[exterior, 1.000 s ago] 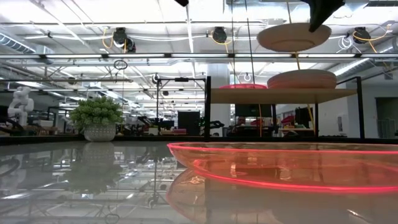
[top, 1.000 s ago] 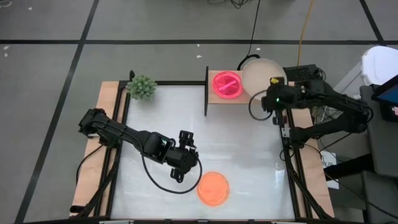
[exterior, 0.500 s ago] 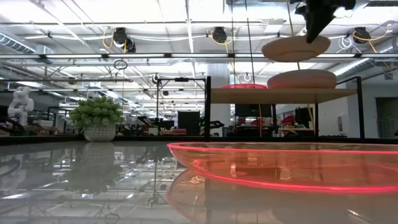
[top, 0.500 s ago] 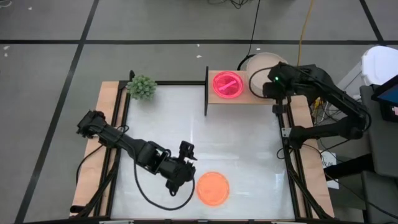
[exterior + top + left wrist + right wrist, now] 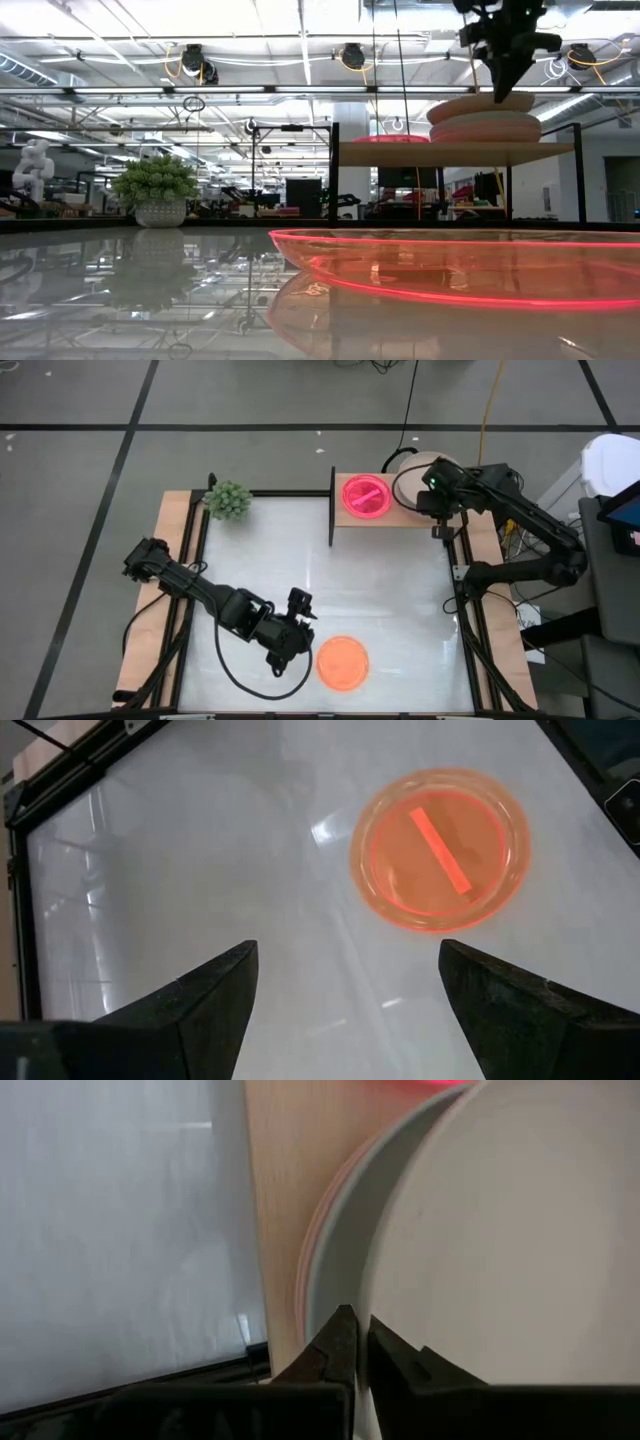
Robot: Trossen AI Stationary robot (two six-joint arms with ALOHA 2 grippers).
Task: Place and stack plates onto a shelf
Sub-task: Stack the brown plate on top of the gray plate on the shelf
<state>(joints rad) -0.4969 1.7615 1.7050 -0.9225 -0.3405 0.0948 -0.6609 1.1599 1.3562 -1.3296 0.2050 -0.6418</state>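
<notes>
Only the right wrist view shows the right end effector (image 5: 355, 1342) pinching the beige plate's (image 5: 520, 1230) rim.

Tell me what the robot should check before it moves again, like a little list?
1. Beige plate is down on the plate stack on the shelf: looks ok, no gap shows in the low view.
2. Right gripper has let go of the beige plate: not ok, its jaws are shut on the rim.
3. Left gripper is ready to grab: ok, jaws are open.
4. Orange plate is lying flat on the table, right beside the left gripper: ok.
5. Magenta plate sits inside the shelf edge: ok.
6. Stack is straight and steady: cannot tell.
</notes>
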